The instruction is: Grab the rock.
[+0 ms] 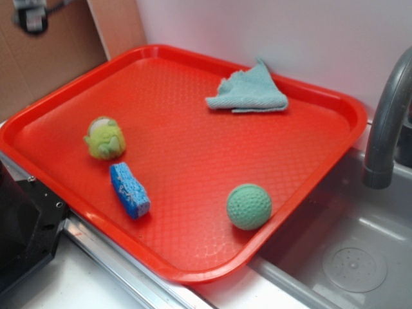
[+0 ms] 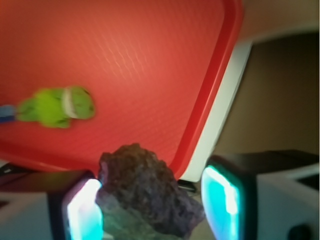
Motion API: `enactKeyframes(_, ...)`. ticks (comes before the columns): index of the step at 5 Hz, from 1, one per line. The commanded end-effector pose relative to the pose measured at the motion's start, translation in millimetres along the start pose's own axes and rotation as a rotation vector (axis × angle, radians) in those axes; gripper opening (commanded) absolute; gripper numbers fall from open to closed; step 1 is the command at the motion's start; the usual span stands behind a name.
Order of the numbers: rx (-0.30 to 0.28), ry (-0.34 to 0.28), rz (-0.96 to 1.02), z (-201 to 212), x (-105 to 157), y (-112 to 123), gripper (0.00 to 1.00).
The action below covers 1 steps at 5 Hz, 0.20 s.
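Dark lumpy rock [image 2: 145, 192] sitting right between the gripper [image 2: 152, 205] pads, jaws apparently clamped on it.

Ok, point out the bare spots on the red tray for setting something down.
The widest bare patch on the red tray is its centre, between the cloth, the green ball and the blue sponge. The back-left corner is free too. The fuzzy toy and sponge crowd the left.

We see a red tray [image 1: 187, 161] with a dimpled pattern, a yellow-green plush toy, a blue sponge [image 1: 129, 190], a green ball [image 1: 248, 206], a teal cloth [image 1: 248, 93], and a dark purplish-brown rock [image 2: 145, 192].
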State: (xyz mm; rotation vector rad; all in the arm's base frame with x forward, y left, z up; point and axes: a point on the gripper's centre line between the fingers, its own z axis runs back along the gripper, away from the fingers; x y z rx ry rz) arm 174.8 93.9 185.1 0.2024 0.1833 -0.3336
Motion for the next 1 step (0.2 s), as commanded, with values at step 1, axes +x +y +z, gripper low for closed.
enactKeyframes(1,-0.001,-0.114,0.346,79.9,-37.6,3.6,0.0)
